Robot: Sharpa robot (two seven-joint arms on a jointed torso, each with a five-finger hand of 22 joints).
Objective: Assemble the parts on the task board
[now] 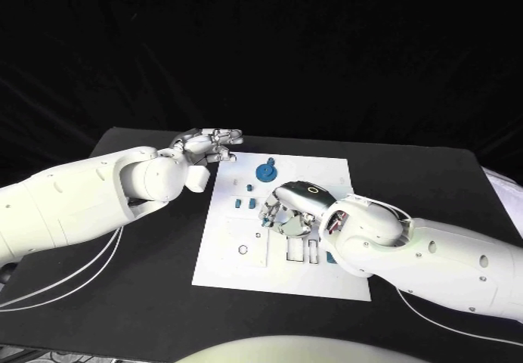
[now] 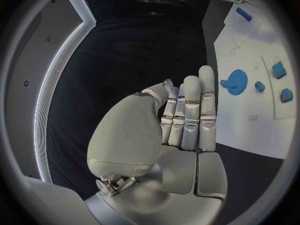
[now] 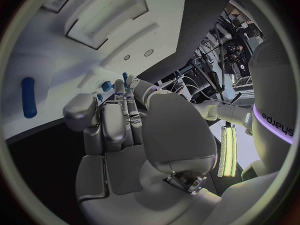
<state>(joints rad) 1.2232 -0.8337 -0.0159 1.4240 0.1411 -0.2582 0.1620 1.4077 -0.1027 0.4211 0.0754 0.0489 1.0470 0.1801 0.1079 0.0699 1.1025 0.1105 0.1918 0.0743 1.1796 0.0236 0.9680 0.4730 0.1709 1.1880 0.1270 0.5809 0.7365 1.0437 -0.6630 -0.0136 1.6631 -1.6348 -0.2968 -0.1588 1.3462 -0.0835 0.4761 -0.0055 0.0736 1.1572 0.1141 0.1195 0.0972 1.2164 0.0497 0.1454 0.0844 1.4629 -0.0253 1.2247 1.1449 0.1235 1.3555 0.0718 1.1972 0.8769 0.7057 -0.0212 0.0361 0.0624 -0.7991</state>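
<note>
Task board, a white plate, is seen mid-surface bearing small blue parts and a blue gear; left hand is held empty with straight fingers, while right hand's grip cannot be told.

Two glossy white arms (thin white cables trailing beneath), each with a silver hand.

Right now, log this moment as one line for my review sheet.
left hand: off the task board, holds nothing | right hand: low over board middle, grasp unclear | blue gear: on board, far end
</note>
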